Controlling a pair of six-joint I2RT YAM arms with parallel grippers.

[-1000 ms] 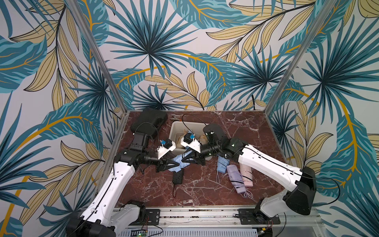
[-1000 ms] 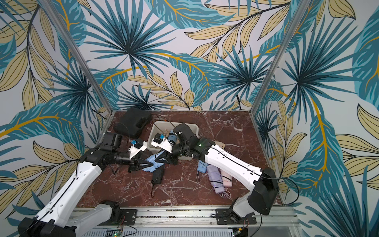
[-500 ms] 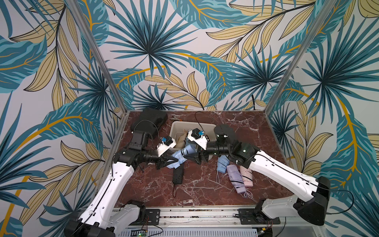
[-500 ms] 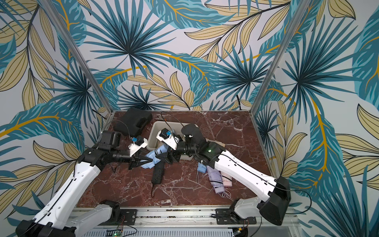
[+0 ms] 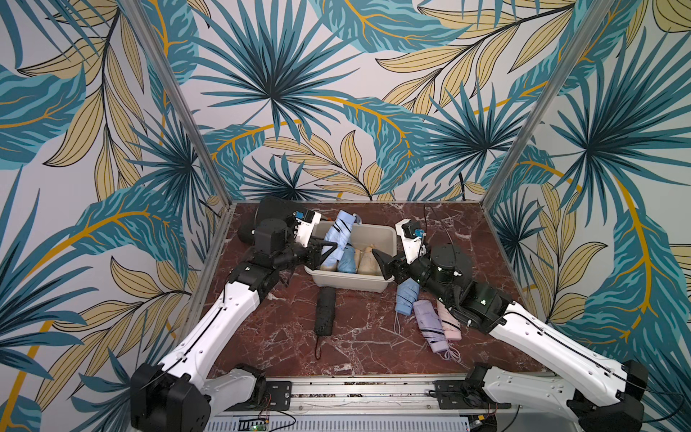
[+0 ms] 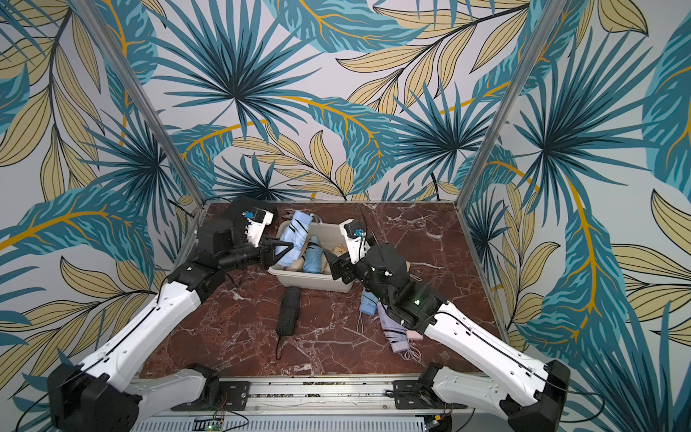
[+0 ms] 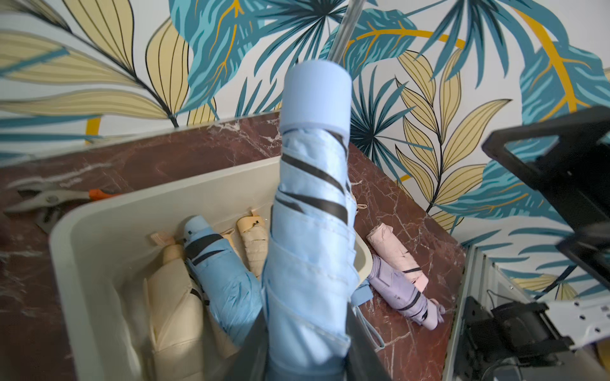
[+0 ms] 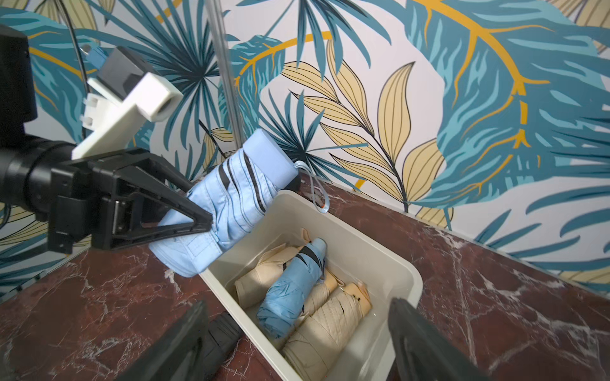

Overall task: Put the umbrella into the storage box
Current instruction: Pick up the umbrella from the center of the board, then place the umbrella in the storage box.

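Note:
A light-blue folded umbrella [image 5: 341,232] [image 6: 296,235] [image 7: 310,214] [image 8: 231,194] hangs tilted over the left end of the off-white storage box [image 5: 347,283] [image 6: 310,283] [image 7: 99,211] [image 8: 379,237]. Its handle end points up towards the back wall. My left gripper [image 5: 329,248] [image 6: 284,248] [image 7: 305,346] [image 8: 198,201] is shut on the umbrella's lower part. My right gripper [image 5: 383,262] [image 6: 333,263] [image 8: 298,301] stands open over the box's front right corner, holding nothing. Inside the box lie a blue umbrella [image 8: 290,297] and beige ones [image 8: 326,323].
On the marble table in front of the box lie a black umbrella [image 5: 324,310] and, at the right, blue [image 5: 405,299], lilac [image 5: 430,325] and pink [image 5: 450,323] ones under my right arm. A black case [image 5: 269,207] sits at the back left. Orange-handled pliers [image 7: 49,198] lie behind the box.
The light-blue umbrella went from the table in front of the box up over the box in my left gripper. My right gripper let go of it, opened and drew back right.

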